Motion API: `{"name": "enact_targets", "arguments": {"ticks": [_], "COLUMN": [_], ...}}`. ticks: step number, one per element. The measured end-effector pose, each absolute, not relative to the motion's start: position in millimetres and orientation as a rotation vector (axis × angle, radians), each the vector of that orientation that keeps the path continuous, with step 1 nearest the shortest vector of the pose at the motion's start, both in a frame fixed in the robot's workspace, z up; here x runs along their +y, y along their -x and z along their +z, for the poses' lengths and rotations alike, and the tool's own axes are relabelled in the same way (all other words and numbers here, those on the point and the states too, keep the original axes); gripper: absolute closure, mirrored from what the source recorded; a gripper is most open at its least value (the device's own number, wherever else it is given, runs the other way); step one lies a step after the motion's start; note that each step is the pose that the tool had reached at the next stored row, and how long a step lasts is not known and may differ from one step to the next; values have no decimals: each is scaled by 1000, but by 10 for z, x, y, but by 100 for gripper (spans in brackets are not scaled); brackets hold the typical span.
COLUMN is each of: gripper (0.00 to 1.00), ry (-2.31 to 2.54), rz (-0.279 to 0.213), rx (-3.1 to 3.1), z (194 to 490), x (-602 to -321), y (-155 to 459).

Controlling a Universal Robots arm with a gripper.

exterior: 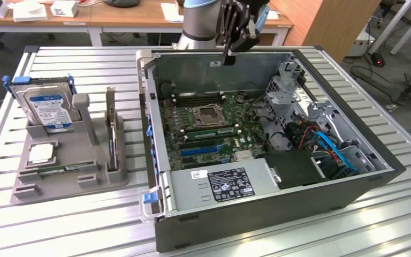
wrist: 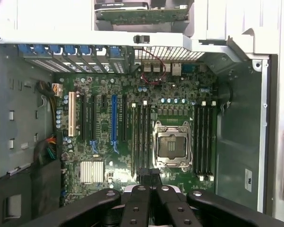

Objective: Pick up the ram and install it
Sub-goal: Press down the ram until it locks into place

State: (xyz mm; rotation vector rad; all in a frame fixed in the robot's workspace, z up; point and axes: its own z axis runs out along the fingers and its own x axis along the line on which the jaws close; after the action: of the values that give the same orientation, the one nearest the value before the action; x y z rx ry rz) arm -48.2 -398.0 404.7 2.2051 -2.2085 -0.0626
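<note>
Closed, empty gripper (exterior: 229, 60) hangs above the open computer case (exterior: 348, 184); the ram (exterior: 57, 171) lies well apart in the grey holder (exterior: 70, 184)

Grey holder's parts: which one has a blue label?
The hard drive, standing upright with the blue-and-white label facing out. The ram lying flat is green, and the processor is silver.

An open dark-grey metal computer case (exterior: 277, 214) lies on its side on the ribbed aluminium surface (exterior: 70, 230). Inside it a green motherboard (wrist: 132, 94) carries an empty silver processor socket (wrist: 171, 145), blue and white expansion slots (wrist: 113, 118) and a small finned silver heatsink (wrist: 92, 171). A grey power supply box (exterior: 223, 184) sits at the case's near edge. To the exterior view's left, a grey plastic parts holder (exterior: 70, 179) keeps a silver hard drive (exterior: 48, 110) upright.
</note>
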Motion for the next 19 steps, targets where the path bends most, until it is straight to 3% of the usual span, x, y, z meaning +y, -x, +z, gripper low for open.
{"name": "enact_targets", "arguments": {"ticks": [19], "gripper": [91], "ry": [-2206], "rz": [-60], "rx": [-2209], "z": [3703], "x": [-3980], "y": [483]}}
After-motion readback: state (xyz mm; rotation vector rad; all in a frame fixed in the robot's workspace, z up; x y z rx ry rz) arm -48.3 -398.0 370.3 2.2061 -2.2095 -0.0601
